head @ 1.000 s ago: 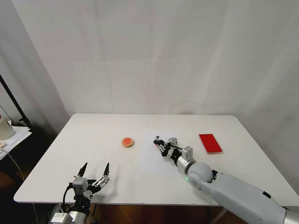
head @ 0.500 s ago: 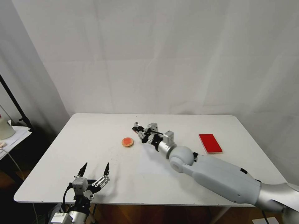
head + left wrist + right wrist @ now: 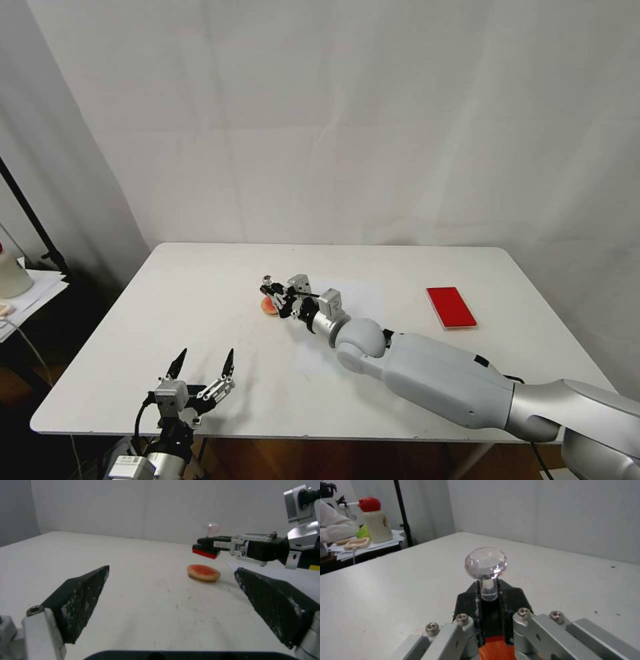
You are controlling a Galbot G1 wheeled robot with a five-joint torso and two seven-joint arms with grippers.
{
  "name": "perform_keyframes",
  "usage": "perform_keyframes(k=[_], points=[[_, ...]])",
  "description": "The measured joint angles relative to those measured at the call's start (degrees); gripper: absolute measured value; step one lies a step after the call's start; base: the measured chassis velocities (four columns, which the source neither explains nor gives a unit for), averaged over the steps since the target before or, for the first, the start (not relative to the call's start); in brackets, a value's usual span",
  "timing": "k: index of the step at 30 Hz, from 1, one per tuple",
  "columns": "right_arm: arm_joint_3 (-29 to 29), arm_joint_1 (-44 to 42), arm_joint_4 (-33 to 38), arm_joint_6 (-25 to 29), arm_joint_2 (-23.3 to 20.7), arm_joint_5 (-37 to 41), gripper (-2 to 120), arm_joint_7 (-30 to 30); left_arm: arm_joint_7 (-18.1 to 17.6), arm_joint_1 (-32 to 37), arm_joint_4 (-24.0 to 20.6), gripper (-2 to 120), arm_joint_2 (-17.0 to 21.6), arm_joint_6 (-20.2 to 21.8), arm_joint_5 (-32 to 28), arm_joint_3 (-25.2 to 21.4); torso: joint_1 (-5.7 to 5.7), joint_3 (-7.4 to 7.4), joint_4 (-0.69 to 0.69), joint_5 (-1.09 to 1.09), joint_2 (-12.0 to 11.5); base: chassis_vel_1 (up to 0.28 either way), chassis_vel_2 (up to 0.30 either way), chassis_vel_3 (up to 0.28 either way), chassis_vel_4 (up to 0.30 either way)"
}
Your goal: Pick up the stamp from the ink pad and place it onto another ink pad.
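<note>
The stamp (image 3: 268,281), a black base with a clear ball knob (image 3: 485,563), hangs in the air with my right gripper (image 3: 273,293) shut on its base. It is held just above the small round orange-red ink pad (image 3: 267,307), apart from it; in the left wrist view the stamp (image 3: 206,549) hangs over the far side of that disc (image 3: 203,572). The flat red rectangular ink pad (image 3: 451,307) lies bare at the right of the table. At the table's front left corner my left gripper (image 3: 205,357) stays parked and open.
A white paper sheet (image 3: 310,360) lies mid-table under my right arm. The white table (image 3: 200,280) ends close to the left gripper. A side table with a red-capped bottle (image 3: 373,522) and a black stand pole (image 3: 27,213) are off to the left.
My right arm has swung left, carrying the stamp from over the paper sheet to above the round orange-red pad. The left gripper has not moved.
</note>
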Motion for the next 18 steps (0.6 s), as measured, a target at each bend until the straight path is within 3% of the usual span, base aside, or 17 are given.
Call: perform_keyframes(k=[18], points=[[0.89, -2.54, -2.40, 0.96, 1.46, -1.05, 9, -0.36, 0.00, 0.00, 0.00, 100, 0.00, 0.00, 0.00, 0.00, 0.00, 0.00, 0.01, 0.00, 0.00, 0.000, 0.000, 0.000, 0.000]])
